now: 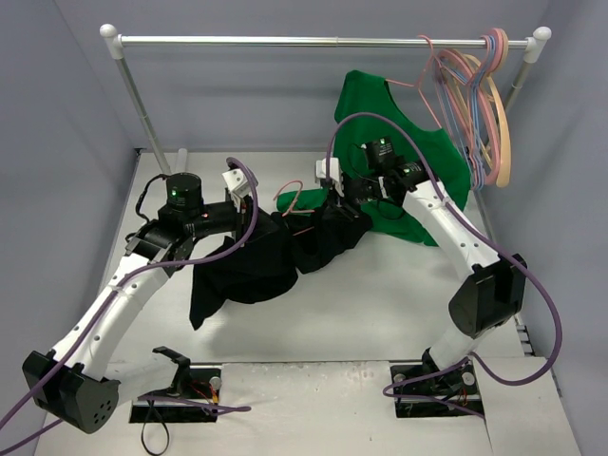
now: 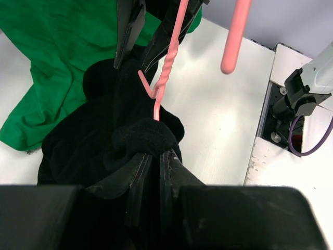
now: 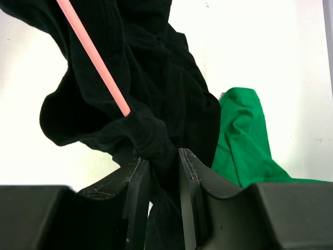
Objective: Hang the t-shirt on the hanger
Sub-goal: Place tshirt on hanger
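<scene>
The black t-shirt (image 1: 252, 271) hangs bunched between my two grippers above the table, one sleeve drooping at the lower left. My left gripper (image 1: 267, 219) is shut on a fold of the t-shirt (image 2: 88, 135); in the left wrist view its jaws (image 2: 155, 156) pinch the cloth just below the pink hanger (image 2: 165, 70), whose twisted neck rises out of the fabric. My right gripper (image 1: 334, 205) faces it from the right. In the right wrist view the right gripper (image 3: 164, 153) has its jaws narrow, with the t-shirt (image 3: 156, 62) between them. The hanger (image 3: 93, 57) wire runs into the cloth.
A green t-shirt (image 1: 380, 123) lies against the back right, beside my right arm, seen also as the green t-shirt (image 3: 242, 135). A rail (image 1: 323, 41) spans the back, with several spare hangers (image 1: 480, 104) on its right end. The white table (image 1: 380, 294) lies below.
</scene>
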Motion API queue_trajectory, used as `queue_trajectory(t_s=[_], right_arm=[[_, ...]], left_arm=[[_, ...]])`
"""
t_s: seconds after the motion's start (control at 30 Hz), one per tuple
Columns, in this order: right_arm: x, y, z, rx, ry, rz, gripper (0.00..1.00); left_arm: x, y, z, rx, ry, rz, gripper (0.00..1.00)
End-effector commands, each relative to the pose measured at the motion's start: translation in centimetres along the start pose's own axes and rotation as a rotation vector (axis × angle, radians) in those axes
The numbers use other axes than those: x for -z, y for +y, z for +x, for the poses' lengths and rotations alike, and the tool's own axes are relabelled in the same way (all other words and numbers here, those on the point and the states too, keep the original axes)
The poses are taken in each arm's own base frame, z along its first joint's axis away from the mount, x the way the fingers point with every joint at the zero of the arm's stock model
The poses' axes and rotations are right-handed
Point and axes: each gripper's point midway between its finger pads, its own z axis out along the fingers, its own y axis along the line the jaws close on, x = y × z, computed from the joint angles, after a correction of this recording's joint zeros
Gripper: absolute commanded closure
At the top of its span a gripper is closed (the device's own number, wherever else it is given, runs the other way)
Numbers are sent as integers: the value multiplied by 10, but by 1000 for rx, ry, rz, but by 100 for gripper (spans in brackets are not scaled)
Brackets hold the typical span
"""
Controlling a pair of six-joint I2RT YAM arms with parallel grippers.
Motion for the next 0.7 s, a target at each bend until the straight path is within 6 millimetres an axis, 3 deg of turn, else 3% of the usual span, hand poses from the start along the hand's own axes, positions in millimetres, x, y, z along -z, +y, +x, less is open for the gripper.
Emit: queue_trajectory(t_s=[0.0,0.13,0.23,0.47,0.53,0.67], right_arm=[[7,-2,-32,65,-88,10,72],[6,-1,-29,52,-81,5,80],[5,2,-31,47,-92,-13,100],[25,-7,-40,52,-65,83,100],[33,-16,-40,56,-58,153,100],[60,-25,-57,48,-83,280,100]], left_arm=[[8,-17,-47,-127,-111,49,100],[9,-18,-48,-133,-111,48,100],[8,-18,-48,-132,-110,53,100],[14,-3,-40,-160,-57,-45,100],[23,15,-43,-181,-45,-171,99],[46,52,-41,-191,0,-412,85]])
